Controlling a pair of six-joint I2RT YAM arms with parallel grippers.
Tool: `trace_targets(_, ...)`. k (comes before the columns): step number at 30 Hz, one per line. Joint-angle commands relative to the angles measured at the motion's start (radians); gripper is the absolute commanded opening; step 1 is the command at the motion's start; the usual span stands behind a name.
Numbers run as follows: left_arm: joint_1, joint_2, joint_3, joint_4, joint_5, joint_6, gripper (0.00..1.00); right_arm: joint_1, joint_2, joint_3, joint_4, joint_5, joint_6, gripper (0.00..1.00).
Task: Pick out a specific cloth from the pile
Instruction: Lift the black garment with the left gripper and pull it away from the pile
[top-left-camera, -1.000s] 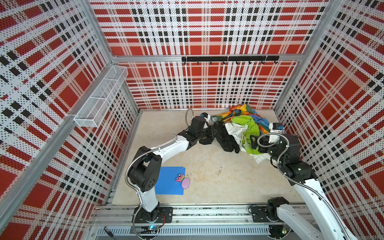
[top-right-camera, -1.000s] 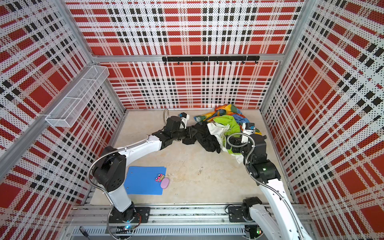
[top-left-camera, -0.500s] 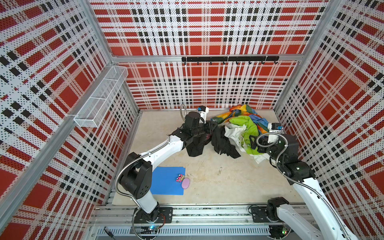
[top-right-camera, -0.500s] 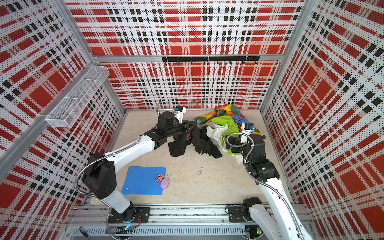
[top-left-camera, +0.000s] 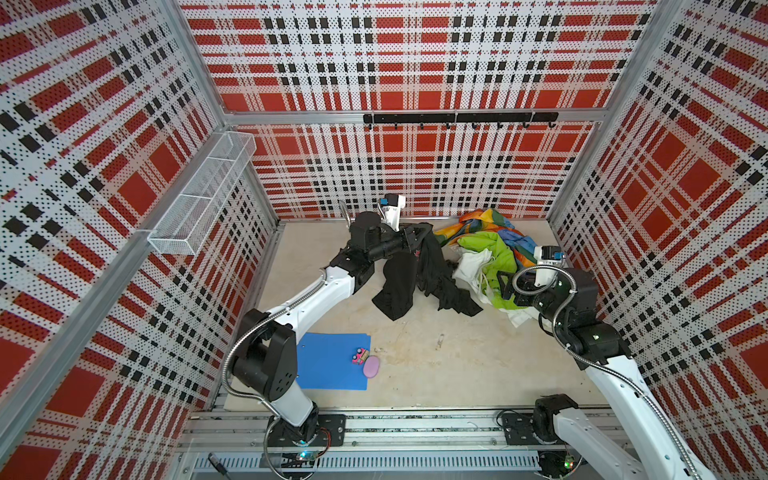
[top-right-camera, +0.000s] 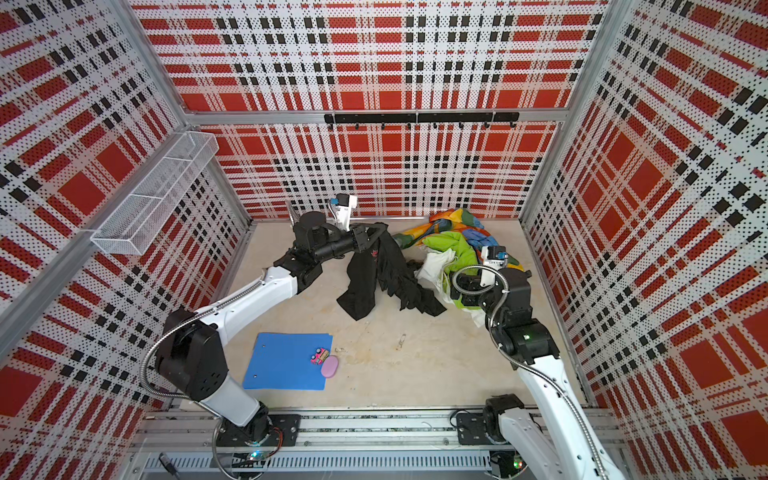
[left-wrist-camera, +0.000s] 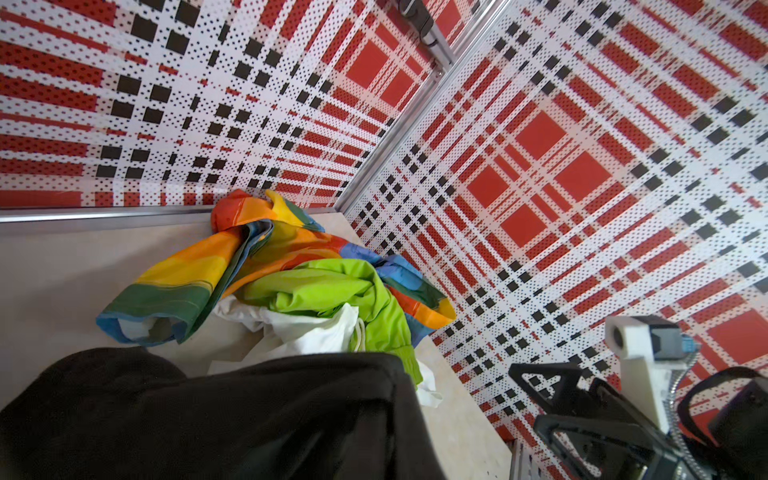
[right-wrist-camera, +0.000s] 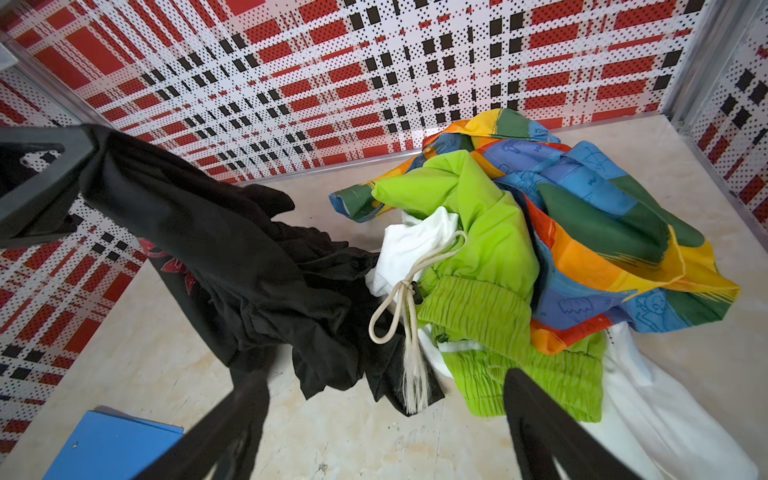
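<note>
The black cloth (top-left-camera: 419, 274) (top-right-camera: 374, 278) hangs in two limp sections from my left gripper (top-left-camera: 419, 235) (top-right-camera: 376, 235), which is shut on its top fold; the lower ends rest on the floor. In the left wrist view the black cloth (left-wrist-camera: 249, 415) covers the jaws. The pile (top-left-camera: 490, 249) (top-right-camera: 449, 245) (left-wrist-camera: 316, 286) (right-wrist-camera: 540, 249) of rainbow, lime green and white cloths lies at the back right. A white string lies over the black cloth's (right-wrist-camera: 232, 266) near end. My right gripper (top-left-camera: 505, 286) (top-right-camera: 457, 286) (right-wrist-camera: 386, 382) stands open beside the pile, holding nothing.
A blue folder (top-left-camera: 332, 361) (top-right-camera: 286, 361) lies at the front left with a pink oval piece (top-left-camera: 371, 366) and a small pink toy (top-left-camera: 359, 356) at its edge. A wire basket (top-left-camera: 199, 199) hangs on the left wall. A black hook rail (top-left-camera: 457, 118) runs along the back wall.
My left gripper has risen with the black cloth, drawing it up and leftward away from the pile so it now hangs in long sections. The right gripper has stayed in place.
</note>
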Motion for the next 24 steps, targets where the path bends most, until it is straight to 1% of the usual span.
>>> trace_targets(1, 0.023, -0.061, 0.073, 0.095, 0.060, -0.028, 0.00, 0.005, -0.020, -0.008, 0.070, -0.067, -0.010, 0.95)
trace_targets(6, 0.058, -0.087, 0.115, 0.096, 0.106, -0.057, 0.00, 0.005, -0.031, -0.008, 0.081, -0.086, -0.013, 0.95)
trace_targets(10, 0.089, -0.101, 0.158, 0.096, 0.178, -0.091, 0.00, 0.005, -0.040, -0.013, 0.111, -0.161, -0.009, 0.98)
trace_targets(13, 0.114, -0.120, 0.185, 0.096, 0.209, -0.108, 0.00, 0.005, -0.045, -0.022, 0.145, -0.213, 0.008, 1.00)
trace_targets(16, 0.152, -0.135, 0.217, 0.100, 0.234, -0.137, 0.00, 0.005, -0.041, -0.019, 0.152, -0.214, 0.012, 1.00)
trace_targets(21, 0.222, -0.117, 0.299, 0.162, 0.334, -0.264, 0.00, 0.007, -0.033, -0.002, 0.130, -0.199, -0.001, 1.00)
trace_targets(24, 0.250, -0.101, 0.325, 0.273, 0.392, -0.378, 0.00, 0.007, -0.033, -0.008, 0.142, -0.213, 0.008, 1.00)
